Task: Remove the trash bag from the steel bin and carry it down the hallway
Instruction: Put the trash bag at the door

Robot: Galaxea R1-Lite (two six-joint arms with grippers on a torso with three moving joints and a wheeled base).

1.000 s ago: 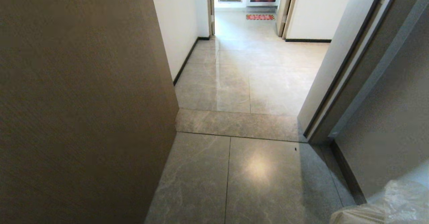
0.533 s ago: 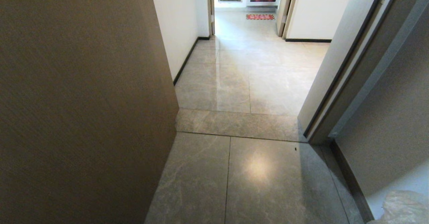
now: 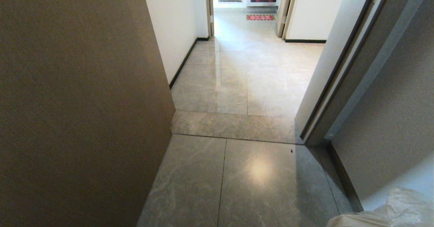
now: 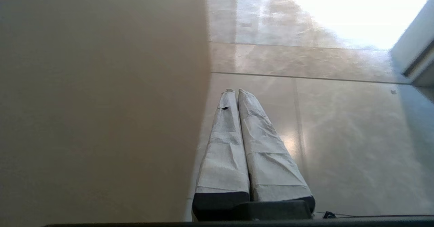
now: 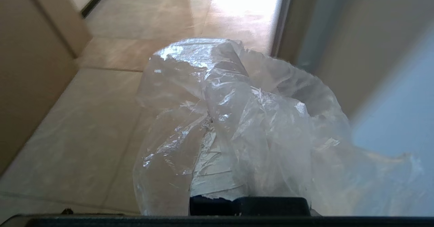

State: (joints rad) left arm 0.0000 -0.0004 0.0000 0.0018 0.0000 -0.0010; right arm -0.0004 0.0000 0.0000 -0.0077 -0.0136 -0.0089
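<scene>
Vantage: against the two earlier head views, the whole scene is found shifted slightly, door edge and frame included; this is read as movement of the camera with the robot, not of the fixtures.

Trash bag [image 5: 237, 118]: draped over and around the right gripper [image 5: 217, 145] in the right wrist view, crinkled and clear; a corner of it is seen at the lower right edge of the head view [image 3: 390, 210]. Half a second earlier less of it showed there, so some sway or shift of view is judged likely.

Right gripper: fingers largely hidden under the plastic; recorded as pressed together, pinching the trash bag.

Left gripper [image 4: 235, 94]: taped fingers pressed together, nothing held, hanging over the floor tiles [image 4: 339, 135] just beside the brown door panel [image 4: 101, 101].

Steel bin: not in any view; removal is judged complete.

Hallway [image 3: 244, 84]: glossy grey tiles lead past the threshold strip [image 3: 234, 125] towards a red mat [image 3: 260, 17] at the far end.

Assessment: the carrying stage is judged under way, with the doorway not yet passed.

Risk: the bag hangs close to the right-hand door frame [image 3: 339, 67] and could snag.
</scene>
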